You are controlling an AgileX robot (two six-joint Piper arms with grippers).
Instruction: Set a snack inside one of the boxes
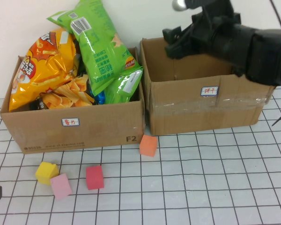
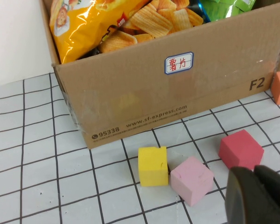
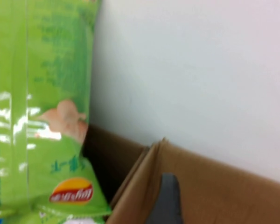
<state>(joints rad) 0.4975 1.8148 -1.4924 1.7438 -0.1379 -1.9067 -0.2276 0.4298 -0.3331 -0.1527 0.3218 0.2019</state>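
The left cardboard box [image 1: 75,126] is piled with snack bags: a tall green bag [image 1: 100,47] stands on top and an orange bag [image 1: 42,70] leans at its left. The right box [image 1: 206,108] shows only bare cardboard inside. My right gripper [image 1: 174,41] hovers open and empty over the right box's back left corner, pointing toward the green bag [image 3: 37,116]. One of its fingers [image 3: 167,200] shows against the box wall [image 3: 214,191]. My left gripper [image 2: 259,196] is shut and empty, raised over the table's front left, near the red cube [image 2: 240,148].
Foam cubes lie on the gridded table in front of the left box: yellow [image 1: 47,172], pink [image 1: 61,185], red [image 1: 94,176], and orange [image 1: 148,145] by the gap between the boxes. A white wall stands behind both boxes.
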